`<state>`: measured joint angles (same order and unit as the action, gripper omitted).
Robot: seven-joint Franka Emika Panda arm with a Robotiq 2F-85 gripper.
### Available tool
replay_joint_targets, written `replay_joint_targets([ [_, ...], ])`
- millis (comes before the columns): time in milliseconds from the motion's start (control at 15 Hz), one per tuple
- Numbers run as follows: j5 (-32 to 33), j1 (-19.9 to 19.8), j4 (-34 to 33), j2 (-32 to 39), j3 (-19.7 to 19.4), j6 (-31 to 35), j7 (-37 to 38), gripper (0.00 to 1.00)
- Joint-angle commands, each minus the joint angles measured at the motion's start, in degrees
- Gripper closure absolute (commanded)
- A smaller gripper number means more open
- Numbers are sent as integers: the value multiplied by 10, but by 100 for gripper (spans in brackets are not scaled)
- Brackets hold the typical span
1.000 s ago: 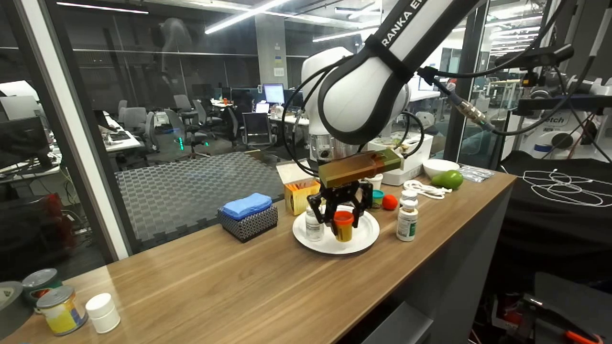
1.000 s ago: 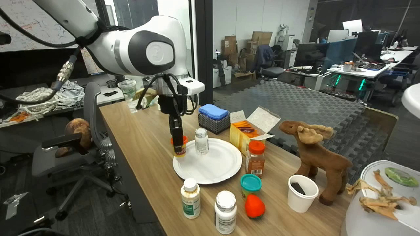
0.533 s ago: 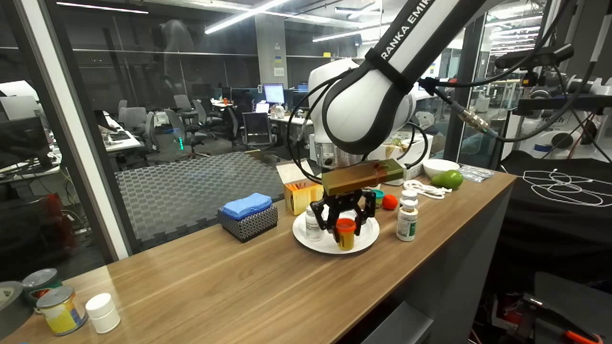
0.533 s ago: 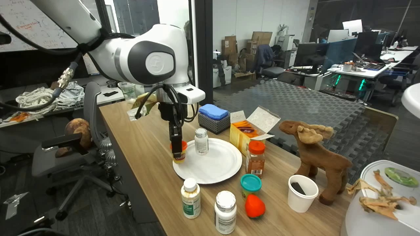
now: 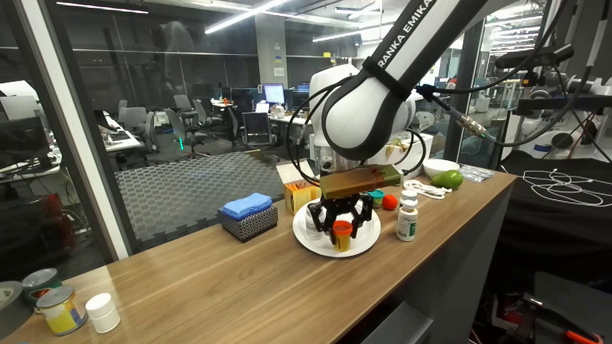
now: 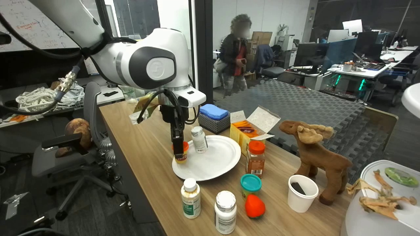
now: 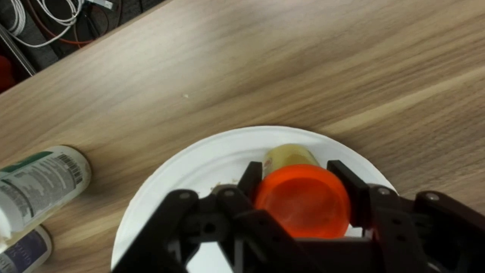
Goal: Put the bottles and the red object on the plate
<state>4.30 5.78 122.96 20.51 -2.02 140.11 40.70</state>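
Gripper (image 5: 343,235) is clasping the red-lidded tub (image 7: 303,203) at the edge of the plate (image 6: 211,165), likely pressing: plate and white bottle (image 6: 199,141) are sitting tilted. Should be easing up till level, then releasing slowly. Green-labelled bottle (image 7: 43,187) and purple-labelled bottle (image 7: 25,251) are waiting off-plate.

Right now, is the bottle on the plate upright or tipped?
Tilted, not lying: in an exterior view, the bottle leans, its top leftward.

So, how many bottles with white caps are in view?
4: a tilted bottle on the plate; a green-labelled bottle and a purple-labelled bottle on the counter; a plain white bottle beside the yellow can. Others may hide behind the arm.
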Motion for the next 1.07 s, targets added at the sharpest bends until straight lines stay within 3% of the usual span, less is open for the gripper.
replay_joint_targets([
  [0, -12, 8, -8, 11, -6, 24, 3, 76],
  [1000, 6, 15, -25, 26, -27, 40, 6, 76],
])
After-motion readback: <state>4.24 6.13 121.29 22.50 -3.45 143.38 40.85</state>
